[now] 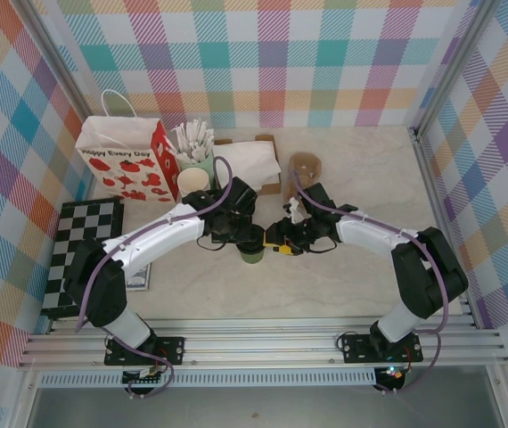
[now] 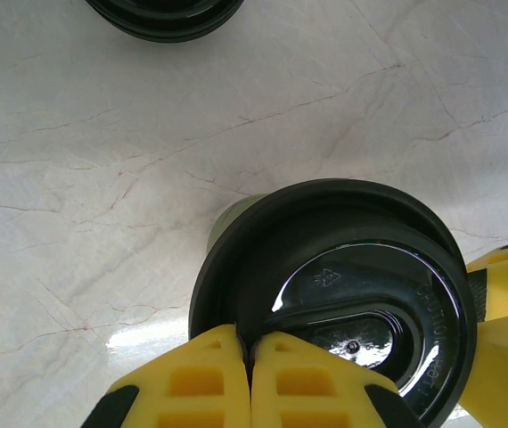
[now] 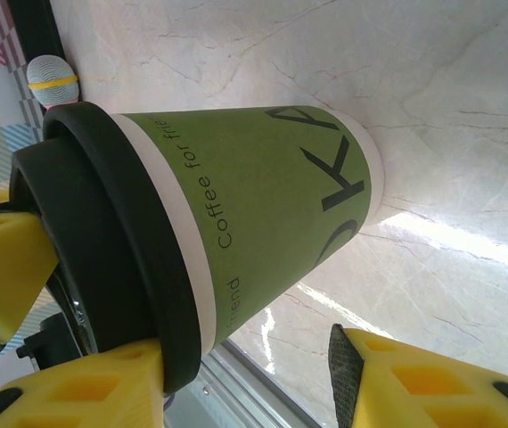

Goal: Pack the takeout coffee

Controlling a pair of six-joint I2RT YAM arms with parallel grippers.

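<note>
Takeout coffee (image 2: 343, 241) partly hidden under closed left fingers (image 2: 200, 379).

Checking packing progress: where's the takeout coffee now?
Top view: the takeout coffee stands mid-table under the left gripper, right gripper beside it; the strawberry paper bag sits back left.

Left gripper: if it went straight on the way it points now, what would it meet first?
The black lid of the takeout coffee. The left gripper, shut, points down at the lid's rim and seems to touch it, though depth is unclear.
</note>
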